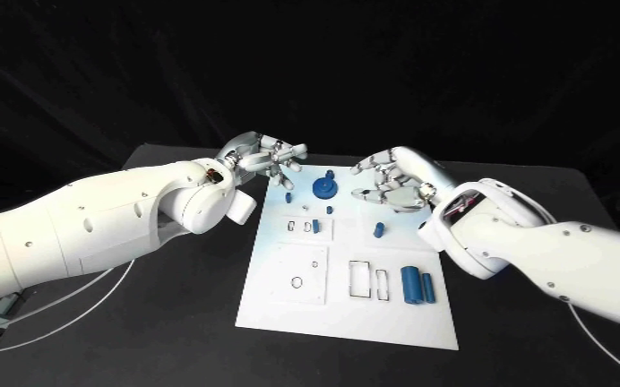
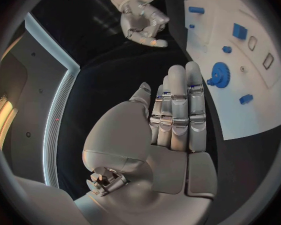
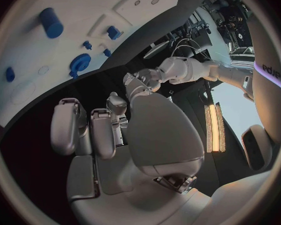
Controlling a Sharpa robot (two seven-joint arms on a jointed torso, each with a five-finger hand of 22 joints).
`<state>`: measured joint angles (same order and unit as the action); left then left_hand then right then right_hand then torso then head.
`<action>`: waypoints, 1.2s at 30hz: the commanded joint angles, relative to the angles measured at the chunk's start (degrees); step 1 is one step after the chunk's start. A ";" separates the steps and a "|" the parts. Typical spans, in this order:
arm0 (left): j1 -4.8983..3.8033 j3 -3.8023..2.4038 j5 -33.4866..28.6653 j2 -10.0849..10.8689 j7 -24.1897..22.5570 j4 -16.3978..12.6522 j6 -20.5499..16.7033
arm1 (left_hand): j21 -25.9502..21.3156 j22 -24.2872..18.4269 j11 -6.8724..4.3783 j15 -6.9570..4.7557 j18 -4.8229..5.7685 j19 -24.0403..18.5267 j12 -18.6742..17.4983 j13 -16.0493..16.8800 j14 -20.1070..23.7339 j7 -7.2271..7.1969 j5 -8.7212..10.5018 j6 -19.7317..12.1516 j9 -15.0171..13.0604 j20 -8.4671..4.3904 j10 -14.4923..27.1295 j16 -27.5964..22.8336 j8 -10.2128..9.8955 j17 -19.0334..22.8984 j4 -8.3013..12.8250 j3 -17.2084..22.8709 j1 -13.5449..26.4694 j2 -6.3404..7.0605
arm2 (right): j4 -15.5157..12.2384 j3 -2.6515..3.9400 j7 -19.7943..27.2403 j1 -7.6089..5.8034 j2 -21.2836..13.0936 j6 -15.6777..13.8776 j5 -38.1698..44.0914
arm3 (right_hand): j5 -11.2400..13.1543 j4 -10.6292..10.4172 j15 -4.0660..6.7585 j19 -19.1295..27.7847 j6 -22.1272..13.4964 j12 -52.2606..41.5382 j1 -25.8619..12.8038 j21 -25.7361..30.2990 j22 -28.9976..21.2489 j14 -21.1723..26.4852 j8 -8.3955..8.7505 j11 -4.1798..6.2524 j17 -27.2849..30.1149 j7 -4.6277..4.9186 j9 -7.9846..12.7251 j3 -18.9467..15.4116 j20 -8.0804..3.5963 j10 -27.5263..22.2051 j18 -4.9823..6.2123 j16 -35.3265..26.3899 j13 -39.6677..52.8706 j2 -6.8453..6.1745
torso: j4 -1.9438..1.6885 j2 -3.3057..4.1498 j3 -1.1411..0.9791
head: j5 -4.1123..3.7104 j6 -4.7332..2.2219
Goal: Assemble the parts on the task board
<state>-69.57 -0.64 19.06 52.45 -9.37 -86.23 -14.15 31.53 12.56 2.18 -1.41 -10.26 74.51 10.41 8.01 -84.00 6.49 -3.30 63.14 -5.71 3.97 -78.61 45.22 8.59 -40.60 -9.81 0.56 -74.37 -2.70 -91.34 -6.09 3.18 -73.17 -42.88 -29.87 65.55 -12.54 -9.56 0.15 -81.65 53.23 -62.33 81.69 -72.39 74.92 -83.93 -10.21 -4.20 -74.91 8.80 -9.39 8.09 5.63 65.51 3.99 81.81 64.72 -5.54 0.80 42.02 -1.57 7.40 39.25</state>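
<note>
At the far left corner of the task board, the left hand hovers above the tabletop with its fingers stretched out straight and side by side, holding nothing. The white board lies in the middle of the black tabletop, and the blue parts sit on it: a gear near the far edge, a small peg just left of the gear, another short piece nearer the middle, and two cylinders lying side by side toward the near right corner beside rectangular outlines. The right hand is over the board's far right corner, just right of the gear and apart from it; its fingers are curled partway inward and hold nothing.
</note>
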 commanded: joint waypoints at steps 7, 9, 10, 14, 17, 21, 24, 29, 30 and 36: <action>-1.90 0.00 29.10 -2.67 28.45 1.88 16.65 | 28.96 30.81 -2.22 -2.22 2.93 4.38 13.64 14.82 -4.35 -2.52 0.15 1.24 -6.51 -2.55 -2.05 39.78 6.60 -42.85 -6.53 -6.02 4.33 0.94 | -3.76 0.12 3.74 -3.35 -8.50 4.32 -13.98 | -1.01 -0.11 0.48 0.11 0.94 0.47 -0.78 0.53 -0.23 -3.15 -0.84 0.41 -6.63 -0.12 0.15 -0.21 -0.31 0.22 0.47 -0.48 -0.57 0.35 | 0.38 -1.38 0.17 | 0.41 0.53; -2.32 0.02 31.13 -3.57 31.43 2.77 17.66 | 35.92 39.70 -2.80 -2.84 3.99 5.54 26.16 27.26 -4.46 -3.09 0.66 1.05 -9.48 -2.94 -2.41 40.79 9.54 -44.12 -6.72 -7.40 4.42 0.71 | -4.07 0.13 3.55 -3.73 -9.44 4.41 -14.29 | -1.09 -0.13 0.49 0.08 0.89 0.51 -0.85 0.53 -0.22 -3.15 -0.84 0.41 -6.62 -0.12 0.18 -0.26 -0.33 0.22 0.47 -0.50 -0.64 0.31 | 0.39 -1.57 0.13 | 0.48 0.74; -2.53 0.05 32.30 -4.21 33.09 3.43 18.27 | 38.75 43.71 -3.08 -3.05 4.64 6.18 33.01 34.32 -4.46 -3.09 0.50 0.38 -10.86 -2.97 -2.16 40.86 10.71 -44.25 -6.71 -7.71 4.60 0.00 | -4.19 0.13 3.43 -3.91 -9.91 4.41 -14.43 | -1.09 -0.13 0.49 0.08 0.89 0.52 -0.86 0.53 -0.22 -3.15 -0.84 0.41 -6.61 -0.12 0.19 -0.27 -0.33 0.21 0.47 -0.51 -0.64 0.30 | 0.40 -1.65 0.11 | 0.51 0.85; -3.57 0.62 36.02 -7.25 38.39 6.01 20.35 | 44.89 52.26 -3.46 -3.31 5.73 7.67 48.60 50.16 -4.44 -3.49 0.46 -3.73 -18.64 -3.43 0.26 40.89 17.36 -44.51 -6.63 -9.38 3.85 -1.13 | -4.23 0.13 2.99 -4.33 -10.94 4.39 -14.75 | -1.35 -0.15 0.52 0.05 0.75 0.53 -0.93 0.62 -0.28 -3.18 -0.83 0.42 -6.61 -0.12 0.27 -0.34 -0.36 0.27 0.47 -0.53 -0.72 0.26 | 0.49 -1.82 -0.04 | 0.43 1.07; -4.02 0.86 37.49 -8.90 40.86 7.02 21.38 | 46.74 55.19 -3.21 -3.34 6.19 8.70 50.50 52.16 -4.46 -3.58 0.39 -5.97 -21.55 -3.46 1.51 40.87 19.61 -44.59 -6.59 -10.03 3.75 -1.29 | -4.21 0.13 2.79 -4.44 -11.17 4.36 -14.76 | -1.48 -0.16 0.52 0.05 0.67 0.62 -0.96 0.70 -0.34 -3.17 -0.82 0.43 -6.54 -0.11 0.31 -0.36 -0.37 0.23 0.48 -0.62 -0.83 0.26 | 0.56 -1.84 -0.09 | 0.44 1.25; -4.59 1.08 39.97 -11.17 43.09 8.24 22.83 | 46.77 55.08 -3.31 -3.32 6.12 8.76 51.94 53.61 -4.48 -3.48 0.31 -7.41 -23.72 -3.51 2.07 40.87 21.31 -44.67 -6.66 -10.43 4.00 -1.78 | -4.20 0.13 2.38 -4.51 -11.42 4.33 -14.52 | -1.86 -0.13 0.54 0.00 0.50 0.70 -0.95 0.78 -0.38 -3.19 -0.82 0.43 -6.52 -0.10 0.42 -0.38 -0.41 0.23 0.48 -0.67 -0.98 0.26 | 0.52 -1.77 -0.09 | 0.30 1.50; -4.99 1.29 40.87 -12.49 43.99 8.91 24.01 | 47.68 56.66 -3.50 -3.47 6.39 9.33 54.05 55.61 -4.50 -3.71 0.33 -7.86 -25.36 -3.63 1.50 40.85 22.75 -44.72 -6.70 -10.76 4.62 -2.15 | -4.16 0.13 2.07 -4.53 -11.53 4.30 -14.32 | -2.04 -0.13 0.55 -0.03 0.39 0.72 -0.96 0.82 -0.40 -3.21 -0.80 0.43 -6.53 -0.09 0.48 -0.40 -0.42 0.24 0.47 -0.68 -1.04 0.25 | 0.49 -1.73 -0.15 | 0.18 1.71; -5.63 1.78 41.62 -14.44 45.12 10.07 26.03 | 48.44 57.98 -3.65 -3.59 6.61 9.69 55.60 57.08 -4.49 -3.90 0.35 -8.69 -27.43 -3.76 1.31 40.79 24.28 -44.73 -6.87 -12.64 7.50 -1.89 | -4.04 0.13 1.68 -4.55 -11.58 4.29 -14.12 | -2.34 -0.15 0.54 -0.10 0.20 0.78 -1.02 0.84 -0.40 -3.22 -0.76 0.41 -6.50 -0.06 0.58 -0.45 -0.43 0.24 0.46 -0.73 -1.15 0.21 | 0.35 -1.72 -0.09 | 0.02 1.99; -5.69 1.89 41.74 -14.84 45.29 10.34 26.34 | 48.49 58.07 -3.65 -3.60 6.63 9.70 55.65 57.12 -4.50 -3.90 0.34 -8.86 -27.69 -3.76 1.38 40.78 24.43 -44.73 -6.88 -13.02 8.00 -1.83 | -4.03 0.13 1.62 -4.56 -11.59 4.29 -14.08 | -2.39 -0.16 0.54 -0.11 0.16 0.80 -1.03 0.85 -0.40 -3.23 -0.75 0.40 -6.51 -0.05 0.59 -0.46 -0.43 0.22 0.46 -0.73 -1.18 0.21 | 0.33 -1.70 -0.10 | 0.04 2.00; -5.85 2.36 42.58 -16.37 45.89 11.39 27.69 | 48.59 58.25 -3.65 -3.60 6.65 9.71 55.75 57.22 -4.50 -3.90 0.34 -9.20 -28.22 -3.77 1.52 40.76 24.71 -44.75 -6.90 -13.71 8.87 -1.80 | -3.99 0.13 1.40 -4.56 -11.57 4.37 -13.97 | -2.66 -0.20 0.53 -0.13 -0.03 0.84 -1.12 0.94 -0.46 -3.24 -0.70 0.37 -6.49 -0.01 0.69 -0.52 -0.43 0.21 0.47 -0.78 -1.28 0.16 | 0.48 -1.66 -0.09 | 0.11 2.31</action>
<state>-75.30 1.71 59.65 36.34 34.87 -75.12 10.23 79.82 70.77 -1.42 -4.63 -4.22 83.66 65.90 65.19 -83.97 2.62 -2.98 54.32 -33.89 0.30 -77.04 85.96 32.96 -74.94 -16.66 -12.72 -65.85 -4.51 -95.37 -6.00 5.16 -77.68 -54.44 -25.98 51.50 -14.99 -9.73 0.34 -81.66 53.59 -61.89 81.12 -71.65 74.51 -84.12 -10.85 -4.00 -74.91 8.81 -8.79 7.92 5.63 65.73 3.98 81.36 63.51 -5.44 1.18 40.33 -1.68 7.42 41.39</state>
